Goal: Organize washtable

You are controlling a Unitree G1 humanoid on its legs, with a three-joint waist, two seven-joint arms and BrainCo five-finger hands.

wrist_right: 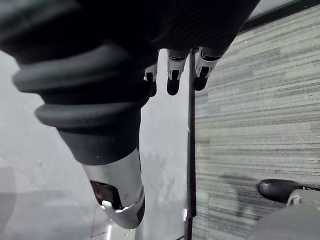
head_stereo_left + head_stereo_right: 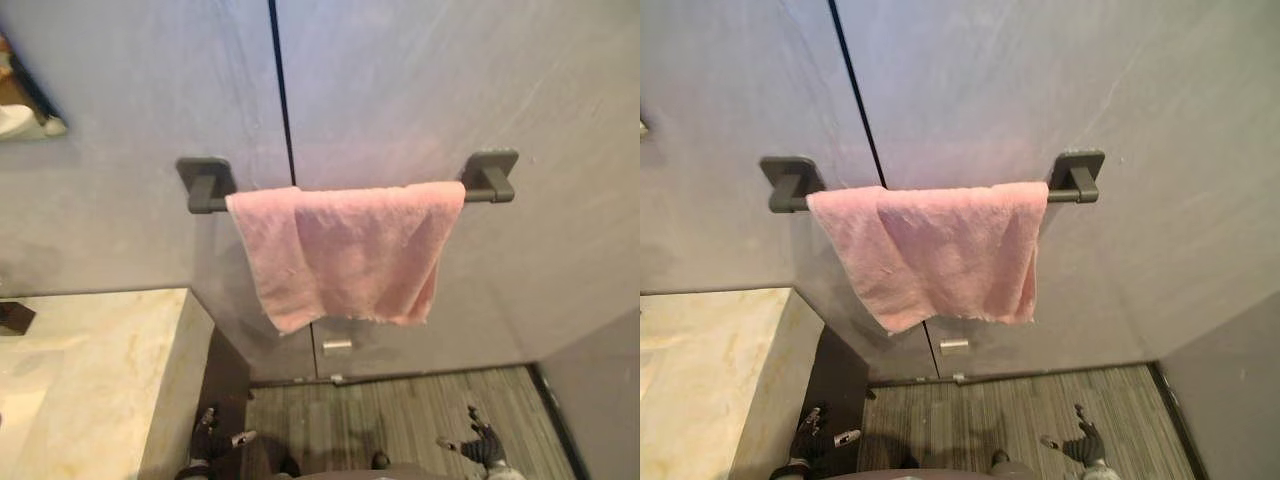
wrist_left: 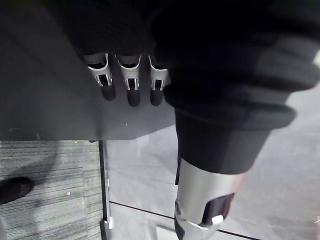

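A pink towel (image 2: 345, 250) hangs draped over a dark towel bar (image 2: 490, 180) fixed to the grey wall, its lower edge uneven. The marble washtable (image 2: 90, 370) fills the lower left corner. My left hand (image 2: 210, 430) hangs low beside the washtable's dark side, fingers (image 3: 132, 82) straight and holding nothing. Over the striped floor, well below the towel, my right hand (image 2: 482, 440) hangs with its fingers (image 1: 172, 75) relaxed and empty too.
A dark object (image 2: 15, 318) sits at the washtable's far left edge. A mirror corner (image 2: 25, 100) shows at upper left. A small metal fitting (image 2: 338, 345) sticks out of the wall under the towel. A grey side wall (image 2: 600, 400) closes the right.
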